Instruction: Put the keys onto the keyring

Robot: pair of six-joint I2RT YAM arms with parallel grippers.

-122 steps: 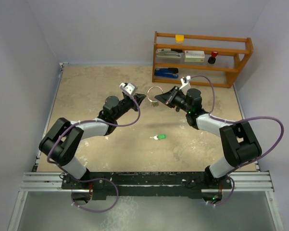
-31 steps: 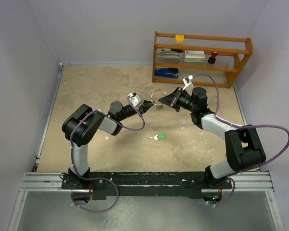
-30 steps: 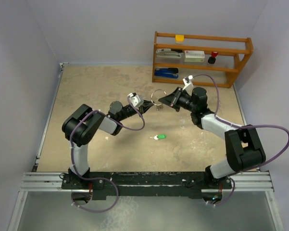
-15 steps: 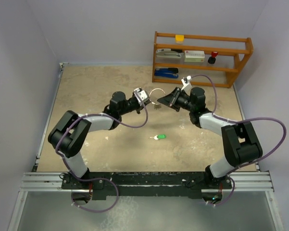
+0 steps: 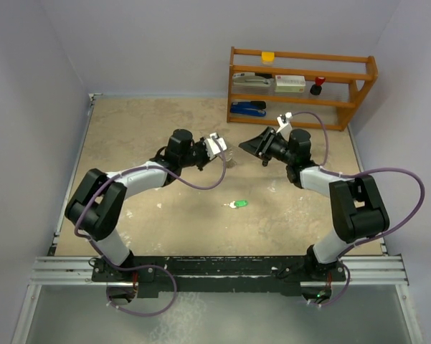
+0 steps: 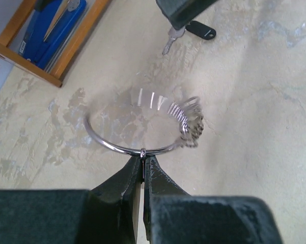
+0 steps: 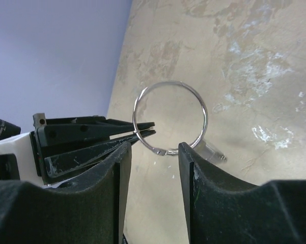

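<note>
Your left claw (image 6: 142,158) is clamping the keyring (image 6: 123,149) by its wire. Your right claw (image 7: 154,152) is hanging spread apart just beside it. The green key (image 5: 237,204) is lying on the worktop (image 5: 143,136).

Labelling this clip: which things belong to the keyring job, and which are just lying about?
Job: keyring, pinched by left gripper; green key; black key; right gripper, open.
Lying about: shelf, blue stapler, white box.
</note>
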